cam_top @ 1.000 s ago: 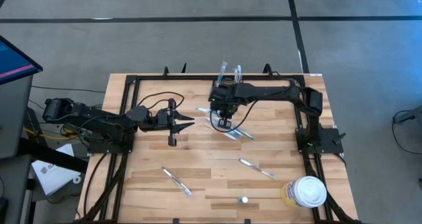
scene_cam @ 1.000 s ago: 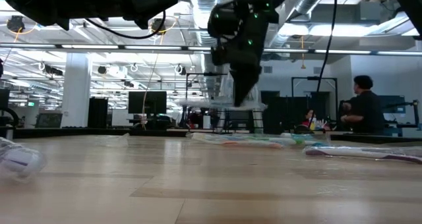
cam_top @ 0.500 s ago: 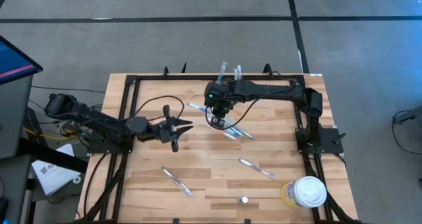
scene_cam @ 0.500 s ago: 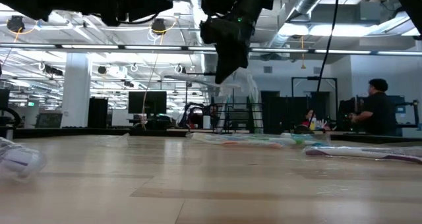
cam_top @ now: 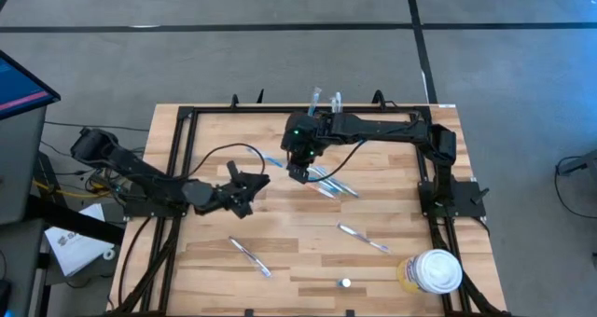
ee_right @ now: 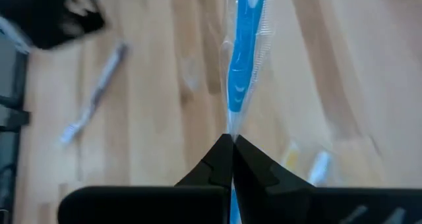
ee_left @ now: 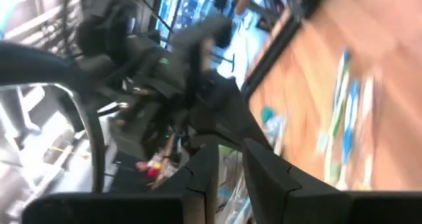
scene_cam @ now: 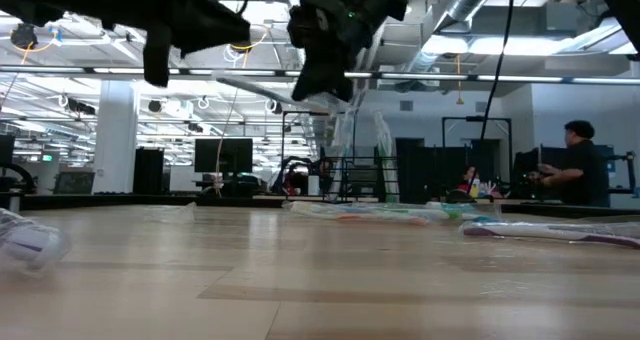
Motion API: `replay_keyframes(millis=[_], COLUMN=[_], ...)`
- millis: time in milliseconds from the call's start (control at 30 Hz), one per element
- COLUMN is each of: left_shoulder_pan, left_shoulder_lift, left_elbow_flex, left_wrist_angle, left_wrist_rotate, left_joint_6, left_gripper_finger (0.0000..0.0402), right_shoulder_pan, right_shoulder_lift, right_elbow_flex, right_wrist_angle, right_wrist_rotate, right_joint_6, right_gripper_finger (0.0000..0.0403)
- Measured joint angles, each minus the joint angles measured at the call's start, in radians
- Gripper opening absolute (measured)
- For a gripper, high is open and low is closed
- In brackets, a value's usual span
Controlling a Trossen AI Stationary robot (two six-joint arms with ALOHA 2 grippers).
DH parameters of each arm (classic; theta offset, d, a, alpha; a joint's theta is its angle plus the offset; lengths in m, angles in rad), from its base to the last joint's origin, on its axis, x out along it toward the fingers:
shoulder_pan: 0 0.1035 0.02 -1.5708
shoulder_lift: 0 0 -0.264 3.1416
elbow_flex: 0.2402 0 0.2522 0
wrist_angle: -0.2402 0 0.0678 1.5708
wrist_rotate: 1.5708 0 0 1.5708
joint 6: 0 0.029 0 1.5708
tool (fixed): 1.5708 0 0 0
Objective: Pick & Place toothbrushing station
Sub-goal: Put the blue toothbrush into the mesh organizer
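The right tool [cam_top: 297, 171], pinched shut on a wrapped blue toothbrush [ee_right: 242, 49], holds it above the wooden worktop [cam_top: 298, 247], mid-carry. The left tool [cam_top: 248, 188] hangs nearby with narrowly parted fingers. No wire-mesh toothbrushing station is visible; the next move calls for handing the toothbrush to the left tool.

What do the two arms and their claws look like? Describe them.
Both arms are dark, jointed, with black cables looping alongside. The right arm shows a small green light near its wrist. The right claw has two dark, tapering fingers; the left claw has blocky, angular ones.
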Motion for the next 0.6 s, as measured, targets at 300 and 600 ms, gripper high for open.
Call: replay_keyframes(millis=[300, 600], left_shoulder_pan=[0.046, 0.063], left_shoulder_lift=[0.134, 0.191], left_elbow_flex=[0.031, 0.063], left_wrist_angle=[0.017, 0.016], left_wrist_rotate=[-0.119, -0.121], left_joint_6=[0.108, 0.160], left_gripper_finger=[0.0073, 0.0146], right_shoulder_pan=[0.000, 0.002], right_shoulder_lift=[0.000, 0.000], right_elbow_flex=[0.000, 0.000], right_wrist_angle=[0.075, 0.096], right_wrist_rotate=[-0.085, -0.118], right_joint_6=[0.018, 0.018], right_gripper_finger=[0.0000, 0.0000])
